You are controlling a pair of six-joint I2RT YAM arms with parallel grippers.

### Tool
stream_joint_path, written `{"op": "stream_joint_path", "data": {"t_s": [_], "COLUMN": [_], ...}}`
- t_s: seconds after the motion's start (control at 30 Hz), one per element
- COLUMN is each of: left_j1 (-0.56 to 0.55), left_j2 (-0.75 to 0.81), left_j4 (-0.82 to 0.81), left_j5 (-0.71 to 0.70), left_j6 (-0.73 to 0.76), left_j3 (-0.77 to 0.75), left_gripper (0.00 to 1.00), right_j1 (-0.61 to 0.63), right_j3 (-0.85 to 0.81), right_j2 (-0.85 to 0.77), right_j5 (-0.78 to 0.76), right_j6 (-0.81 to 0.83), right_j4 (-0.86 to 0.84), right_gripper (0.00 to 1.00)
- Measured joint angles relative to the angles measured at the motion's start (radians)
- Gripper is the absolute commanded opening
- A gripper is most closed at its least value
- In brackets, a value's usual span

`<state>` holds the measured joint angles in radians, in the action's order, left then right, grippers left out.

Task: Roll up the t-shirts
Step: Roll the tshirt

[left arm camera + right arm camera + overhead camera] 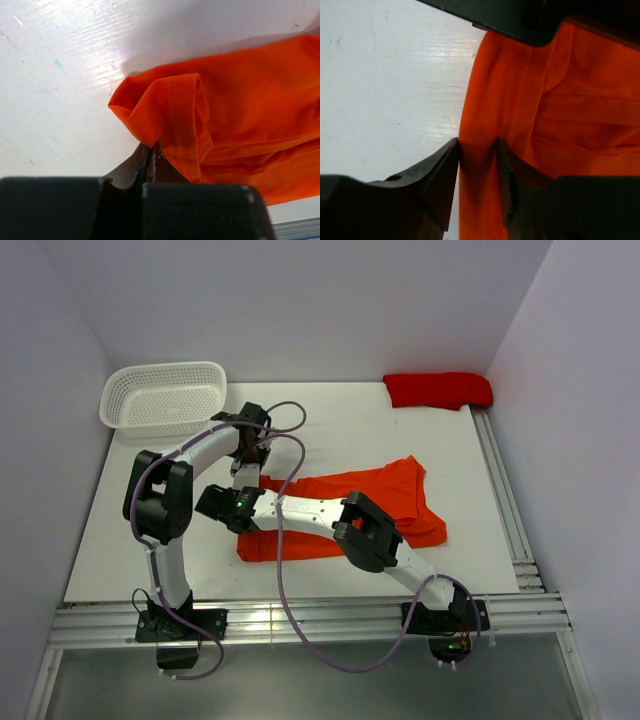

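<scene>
The left gripper [150, 150] has its fingers [131, 170] pressed together on a small fold at the hemmed corner of the orange t-shirt [240, 110]. So little cloth sits in the pinch that a pull along the tabletop [330, 430] could, I judge, slip it free. The right gripper [477, 150] has its fingers [440, 170] spread astride the shirt's left edge, with a strip of cloth between them that is not visibly clamped. If they close on the top layer only, the layers beneath would lag and the roll would start crooked. Both grippers sit close together at the shirt's left end, the left at its far corner and the right just nearer the near edge. The right arm reaches across the garment itself, so a lift or turn risks the arms fouling each other or dragging the folded body out of shape. The shirt lies folded lengthwise across the middle of the tabletop, and its uneven right end may skew the roll. The red t-shirt [437, 390] lies rolled up in the far right corner and the basket [165, 420] stands in the far left corner, both well apart from the work.
</scene>
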<state>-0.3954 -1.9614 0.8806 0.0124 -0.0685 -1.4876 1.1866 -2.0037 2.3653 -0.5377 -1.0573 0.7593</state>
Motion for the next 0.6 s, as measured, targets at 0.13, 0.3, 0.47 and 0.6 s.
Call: {"op": "stream_joint_path", "data": {"t_s": [0.13, 0.3, 0.47, 0.6], "left_j1": [-0.003, -0.014, -0.016, 0.003], "left_j2": [0.000, -0.001, -0.002, -0.002], "left_j4": [-0.001, 0.008, 0.010, 0.026], "left_j5": [-0.002, -0.001, 0.009, 0.053], "left_j6": [0.000, 0.000, 0.006, 0.025], "left_j3": [0.000, 0.000, -0.004, -0.032], "left_gripper": [0.00, 0.05, 0.32, 0.52], "right_j1": [0.000, -0.006, -0.018, -0.040], "right_j3": [0.029, 0.130, 0.320, 0.533], "right_j2": [-0.004, -0.039, -0.132, -0.244], "right_j5": [0.002, 0.027, 0.066, 0.127], "right_j6": [-0.002, -0.004, 0.001, -0.003], "right_j4": [-0.030, -0.121, -0.307, -0.505], "right_gripper": [0.20, 0.10, 0.08, 0.07]}}
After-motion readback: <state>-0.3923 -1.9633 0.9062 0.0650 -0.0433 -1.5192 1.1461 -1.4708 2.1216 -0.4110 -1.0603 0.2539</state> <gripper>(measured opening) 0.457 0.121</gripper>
